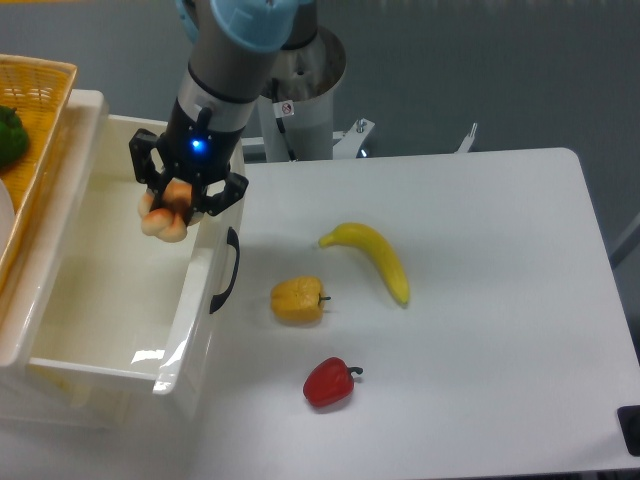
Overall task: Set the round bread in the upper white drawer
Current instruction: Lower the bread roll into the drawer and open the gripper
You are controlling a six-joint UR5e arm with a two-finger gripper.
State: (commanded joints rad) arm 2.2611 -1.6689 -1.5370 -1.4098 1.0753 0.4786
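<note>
**Inspector A:** How is the round bread [164, 218] recorded?

**Inspector B:** A small, lumpy bun of pale tan-orange colour is noted. It is held off every surface, clamped between the black fingers of the gripper [172, 204], and only its lower part is seen below them. It is positioned above the interior of the upper white drawer [120, 330], near the drawer's right wall and towards the back.

**Inspector A:** And the drawer itself?

**Inspector B:** A large, glossy white plastic box is recorded, pulled open, with a black curved handle on its front face. Its pale floor is exposed, and a light reflection is observed near the front corner.
</note>
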